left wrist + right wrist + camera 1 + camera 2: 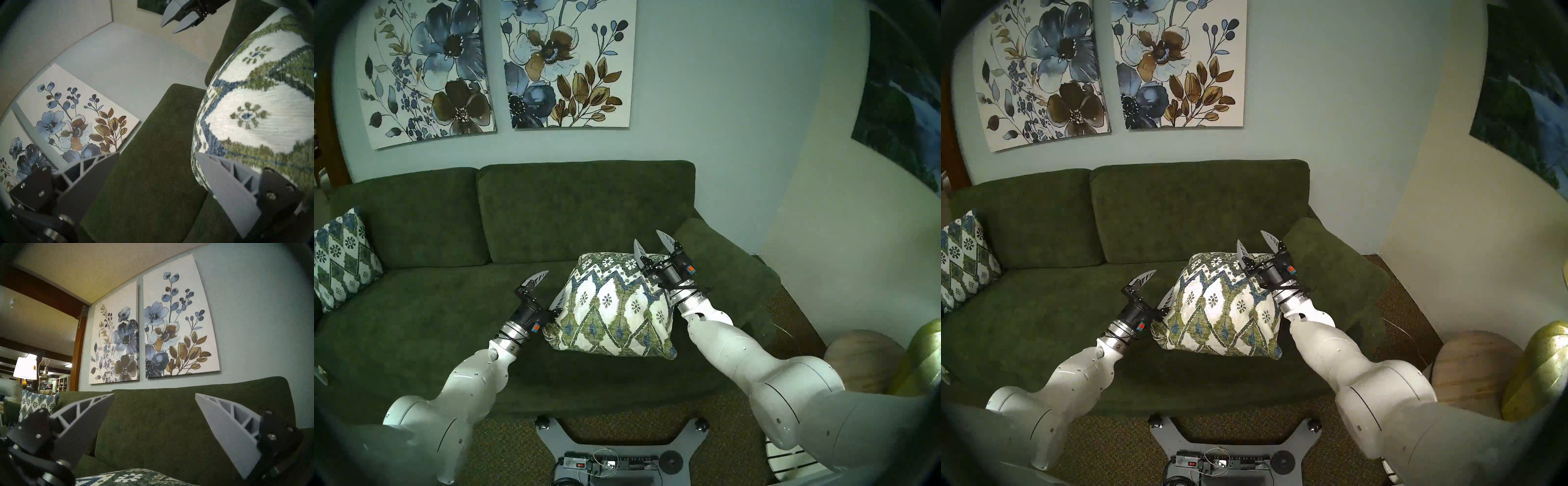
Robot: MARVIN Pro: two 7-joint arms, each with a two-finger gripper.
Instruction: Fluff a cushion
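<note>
The cushion [612, 305] [1222, 309], white with green and blue diamonds, stands plump and tilted on the front of the green sofa seat [432, 322]. My left gripper [556, 281] [1165, 279] [157, 152] is open at the cushion's left side; one finger [226, 186] lies against the cushion [254, 110], and nothing sits between the jaws. My right gripper [646, 236] [1250, 236] [154, 394] is open above the cushion's back right corner, its wrist against that corner. A strip of the cushion [136, 478] shows below it.
A second, similar patterned pillow [341, 261] [37, 404] leans at the sofa's left end. The right armrest [721, 258] is beside my right wrist. A round wooden object [863, 359] and a gold vase [921, 359] stand at the right. My base [602, 441] is on the carpet.
</note>
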